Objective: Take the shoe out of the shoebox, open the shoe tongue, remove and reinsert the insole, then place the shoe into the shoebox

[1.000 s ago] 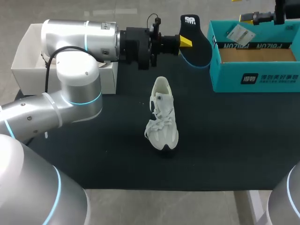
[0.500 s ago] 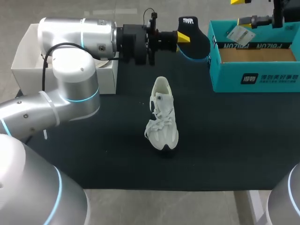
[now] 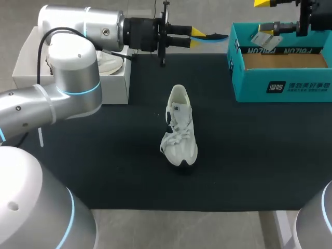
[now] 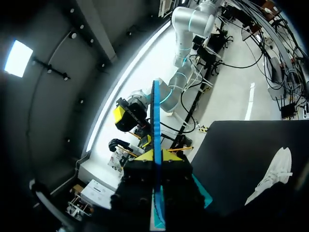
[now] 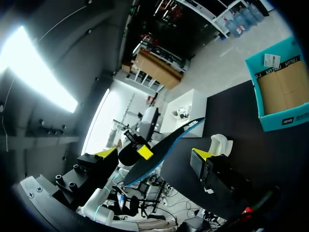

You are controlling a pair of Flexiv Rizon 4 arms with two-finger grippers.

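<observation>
A white shoe (image 3: 179, 128) lies on the black mat (image 3: 104, 155), toe toward me; it also shows as the shoe (image 4: 277, 169) and the shoe (image 5: 219, 143) in the two wrist views. My left gripper (image 3: 196, 35) hangs over the mat's far edge, shut on the black and blue insole (image 3: 211, 36), which is turned edge-on. The left wrist view has the insole (image 4: 155, 121) standing upright between its gripper (image 4: 157, 157) tips. My right gripper (image 3: 265, 14) is open above the teal shoebox (image 3: 282, 78), its far left corner. From the right gripper (image 5: 153, 154), the insole (image 5: 166, 147) is ahead, untouched.
The teal shoebox (image 5: 282, 94) stands open at the mat's far right, with a paper tag (image 3: 263, 37) at its far rim. A white box (image 3: 31, 67) sits at the far left, partly hidden by my left arm (image 3: 72, 62). It shows too as the white box (image 5: 188, 111).
My left gripper has turned the insole from face-on to edge-on and moved it slightly farther back. My right gripper has shifted a little to the left. The shoe has not moved.
</observation>
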